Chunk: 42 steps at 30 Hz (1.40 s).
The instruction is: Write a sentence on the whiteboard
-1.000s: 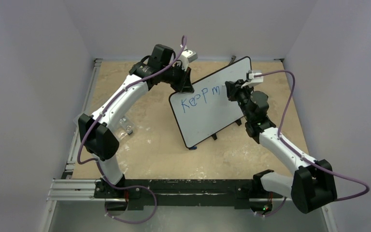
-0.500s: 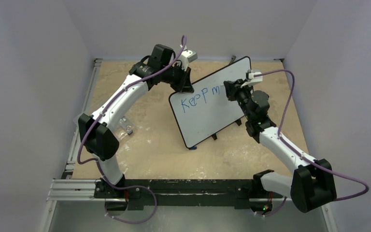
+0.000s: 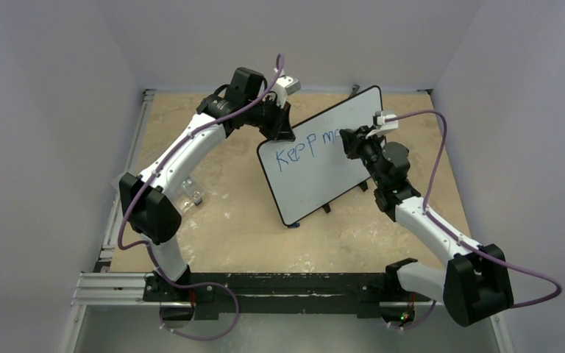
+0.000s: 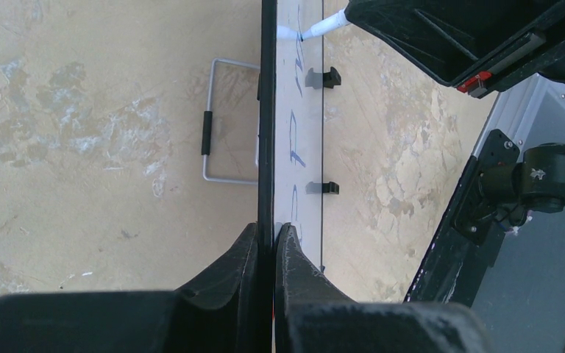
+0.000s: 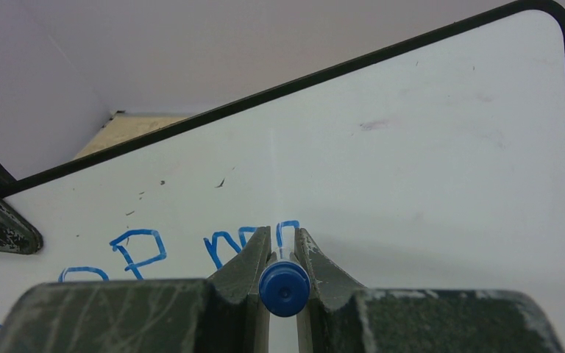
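The whiteboard (image 3: 316,173) stands tilted on the table, black-rimmed, with small black feet. My left gripper (image 3: 284,132) is shut on its upper left edge; in the left wrist view its fingers (image 4: 274,235) pinch the rim of the edge-on whiteboard (image 4: 288,132). The sentence (image 3: 305,147) reads "Keep m" in blue, with a further stroke begun. My right gripper (image 3: 350,140) is shut on a blue marker (image 5: 284,289) pointed at the whiteboard (image 5: 412,147), just past the blue letters (image 5: 143,250). The marker's white tip (image 4: 316,29) touches the board face.
A wire frame with a black grip (image 4: 217,121) lies on the table behind the board. A small metal piece (image 3: 191,193) sits at the table's left. Lilac walls close in on three sides. A metal rail (image 3: 265,283) with the arm bases runs along the near edge.
My right gripper with the marker has shifted a little down along the board, and a new blue stroke shows after the "m". The left arm and board have stayed still.
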### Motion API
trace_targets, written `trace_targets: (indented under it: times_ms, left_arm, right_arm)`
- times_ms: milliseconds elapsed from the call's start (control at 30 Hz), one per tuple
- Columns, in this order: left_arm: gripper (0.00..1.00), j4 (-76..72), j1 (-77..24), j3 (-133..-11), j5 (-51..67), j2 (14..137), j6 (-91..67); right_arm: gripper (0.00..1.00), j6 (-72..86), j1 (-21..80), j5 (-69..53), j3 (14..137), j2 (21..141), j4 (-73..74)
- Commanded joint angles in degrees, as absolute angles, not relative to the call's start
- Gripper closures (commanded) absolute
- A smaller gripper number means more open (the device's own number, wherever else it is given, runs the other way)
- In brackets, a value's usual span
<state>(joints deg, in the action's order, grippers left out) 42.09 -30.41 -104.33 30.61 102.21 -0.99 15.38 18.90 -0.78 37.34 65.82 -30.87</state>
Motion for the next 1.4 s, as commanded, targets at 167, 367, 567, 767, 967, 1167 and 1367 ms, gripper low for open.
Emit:
trace_targets:
  times_ms: [167, 367, 567, 767, 967, 1167, 1367]
  left_arm:
    - [1.00, 42.60, -30.10, -104.11, 19.91, 101.38, 5.58]
    - [1.00, 42.54, -30.22, -103.98, 19.65, 101.52, 5.70]
    - [1.00, 42.52, -30.24, -103.93, 19.36, 101.47, 5.75]
    - [1.00, 42.36, -30.25, -103.71, 19.40, 101.60, 5.87]
    - [1.00, 42.36, -30.26, -103.71, 19.30, 101.65, 5.83]
    - [1.00, 42.31, -30.24, -103.78, 19.35, 101.82, 5.86]
    - [1.00, 42.36, -30.24, -103.85, 19.34, 101.63, 5.72]
  right_arm:
    - [1.00, 13.84, 18.80, 1.84, 37.42, 65.93, -27.99]
    - [1.00, 13.26, 18.44, 2.24, 40.10, 67.12, -27.20]
    - [1.00, 14.22, 18.45, 0.44, 42.63, 68.93, -27.65]
    - [1.00, 15.75, 18.44, -1.12, 43.75, 70.27, -28.96]
    - [1.00, 16.43, 18.45, -2.53, 43.70, 70.58, -29.84]
    - [1.00, 16.39, 18.43, -3.25, 43.58, 69.70, -30.85]
    - [1.00, 16.09, 18.41, -3.43, 44.32, 69.55, -29.95]
